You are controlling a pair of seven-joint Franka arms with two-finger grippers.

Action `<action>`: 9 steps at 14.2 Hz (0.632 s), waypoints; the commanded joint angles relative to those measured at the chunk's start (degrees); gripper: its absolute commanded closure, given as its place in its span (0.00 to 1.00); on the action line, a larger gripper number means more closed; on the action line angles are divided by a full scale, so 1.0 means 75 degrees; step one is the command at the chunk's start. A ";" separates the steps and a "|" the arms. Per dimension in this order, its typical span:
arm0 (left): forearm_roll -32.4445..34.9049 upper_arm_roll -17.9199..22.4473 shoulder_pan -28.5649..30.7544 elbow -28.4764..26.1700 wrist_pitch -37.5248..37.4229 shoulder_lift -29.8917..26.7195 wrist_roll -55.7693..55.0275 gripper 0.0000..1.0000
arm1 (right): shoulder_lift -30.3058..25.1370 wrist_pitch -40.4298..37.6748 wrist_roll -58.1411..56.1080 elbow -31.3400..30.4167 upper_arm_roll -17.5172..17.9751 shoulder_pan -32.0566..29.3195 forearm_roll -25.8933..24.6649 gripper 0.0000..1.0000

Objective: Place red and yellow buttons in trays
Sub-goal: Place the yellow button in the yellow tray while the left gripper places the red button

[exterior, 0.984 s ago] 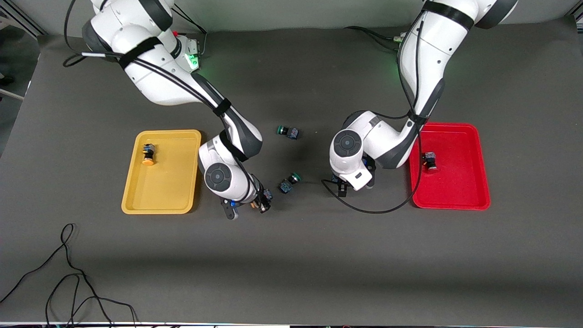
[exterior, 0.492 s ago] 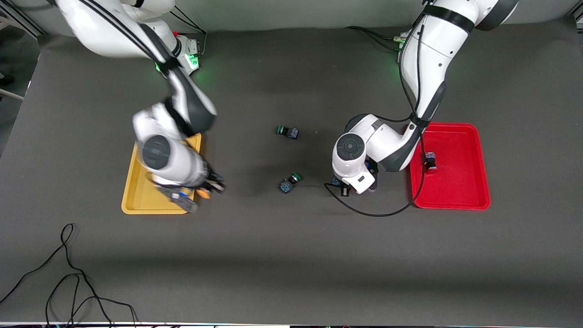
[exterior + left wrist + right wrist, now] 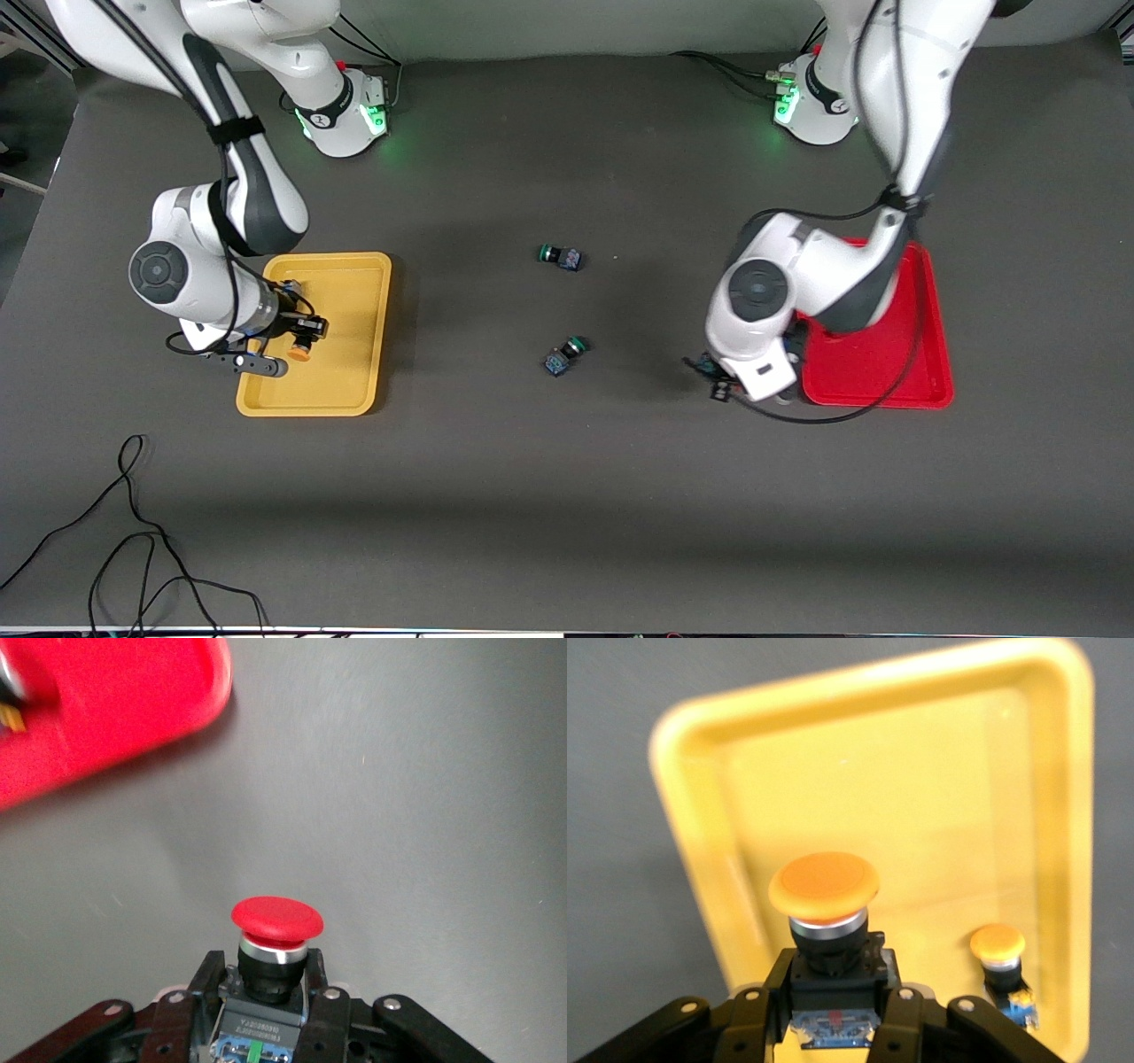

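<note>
My right gripper (image 3: pixel 301 341) is shut on a yellow button (image 3: pixel 824 881) and holds it over the yellow tray (image 3: pixel 354 292), at the side nearest the right arm's end of the table. The right wrist view shows the gripper (image 3: pixel 833 970) gripping the dark body, cap outward, and a second yellow button (image 3: pixel 998 957) lying in the tray (image 3: pixel 921 797). My left gripper (image 3: pixel 718 377) is shut on a red button (image 3: pixel 276 917) over the dark mat, just beside the red tray (image 3: pixel 912 354). In the left wrist view the gripper (image 3: pixel 270 970) faces the mat and the tray's corner (image 3: pixel 106 700) shows. The left arm covers much of the red tray.
Two green-capped switches lie on the mat mid-table, one (image 3: pixel 560 257) farther from the front camera than the other (image 3: pixel 563 354). A black cable (image 3: pixel 133 532) loops on the mat near the front edge at the right arm's end.
My right arm has carried the yellow button from mid-table to over the yellow tray. My left arm has moved the red button from the mat to beside the red tray.
</note>
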 commanded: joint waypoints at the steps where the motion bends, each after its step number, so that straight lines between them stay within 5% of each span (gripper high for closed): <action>1: -0.0447 -0.0077 0.0825 -0.0728 -0.0449 -0.0770 0.3007 1.00 | 0.0469 0.0695 -0.0581 -0.0178 -0.0028 0.0071 0.0563 1.00; 3: -0.0471 -0.0077 0.1540 -0.1384 -0.0438 -0.1286 0.5117 1.00 | 0.0587 0.0826 -0.0581 -0.0155 -0.0017 0.0071 0.0564 0.75; 4: -0.0575 -0.0077 0.1950 -0.1689 -0.0427 -0.1497 0.6299 1.00 | 0.0564 0.0826 -0.0581 -0.0143 -0.0028 0.0071 0.0564 0.20; 5: -0.0727 -0.0066 0.2360 -0.1924 -0.0426 -0.1673 0.7576 1.00 | 0.0529 0.0826 -0.0581 -0.0143 -0.0028 0.0071 0.0564 0.00; 9: -0.0869 -0.0031 0.3523 -0.2510 -0.0311 -0.1769 1.1472 1.00 | -0.0020 0.0732 -0.0604 -0.0120 -0.0203 0.0083 0.0564 0.00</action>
